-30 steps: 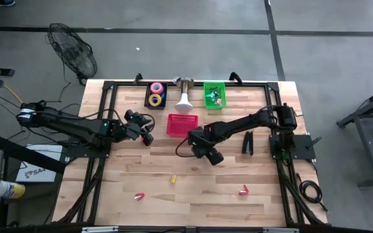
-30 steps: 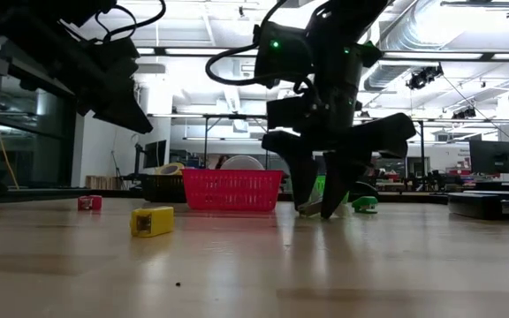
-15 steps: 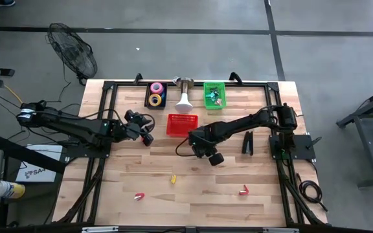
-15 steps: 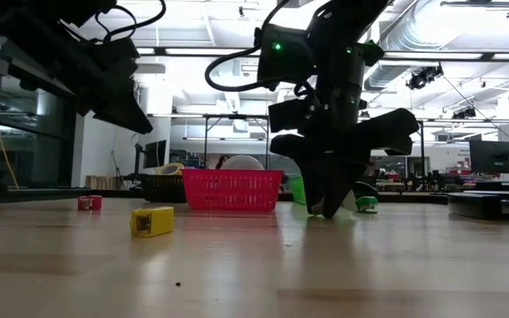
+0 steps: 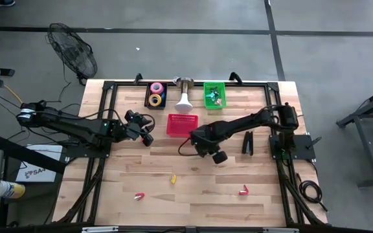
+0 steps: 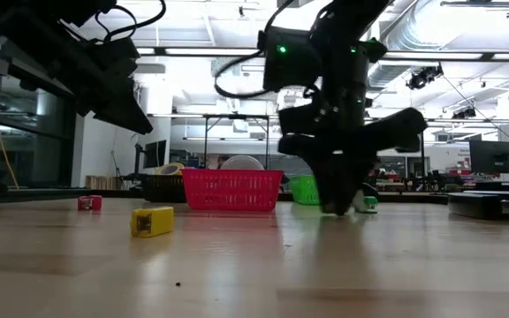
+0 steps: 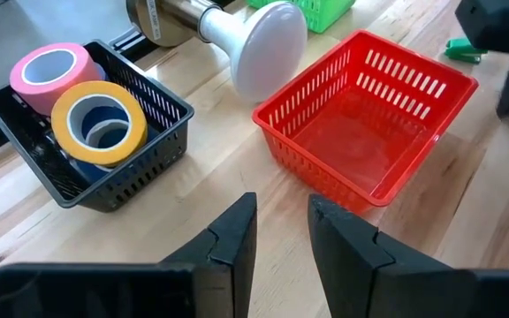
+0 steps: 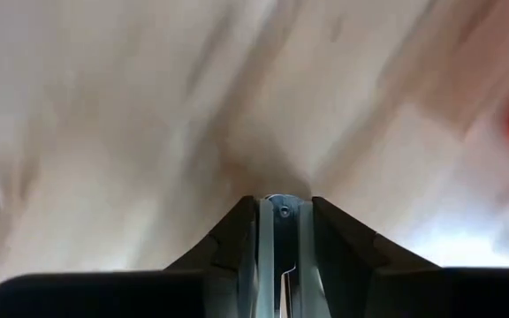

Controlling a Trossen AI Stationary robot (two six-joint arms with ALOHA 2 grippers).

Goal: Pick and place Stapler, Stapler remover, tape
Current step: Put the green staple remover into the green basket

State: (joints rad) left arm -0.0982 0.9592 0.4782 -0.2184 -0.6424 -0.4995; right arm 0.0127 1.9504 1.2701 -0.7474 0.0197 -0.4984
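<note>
Clamping a thin silvery metal piece [image 8: 279, 231] between its dark fingers, the right gripper [image 5: 216, 155] points down at the wooden table [image 5: 193, 188] near its middle; whether that piece is a stapler cannot be told. Just behind this gripper sits the red basket [image 5: 182, 123], and farther back a green basket [image 5: 214, 94] holds small items. To its right lies a dark stapler [image 5: 247, 143] beside the arm's base. Nearer the front edge, well apart from the gripper, lie a yellow piece [image 5: 172, 178], a pink piece [image 5: 139, 195] and a red piece [image 5: 243, 190]. The left gripper [image 7: 279, 231] hangs to the left of the red basket, fingers slightly apart and holding nothing. Ahead of it, rolls of tape [image 7: 100, 122] in pink, yellow and blue fill a black basket [image 7: 140, 172], with a white lamp head [image 7: 268, 46] alongside.
</note>
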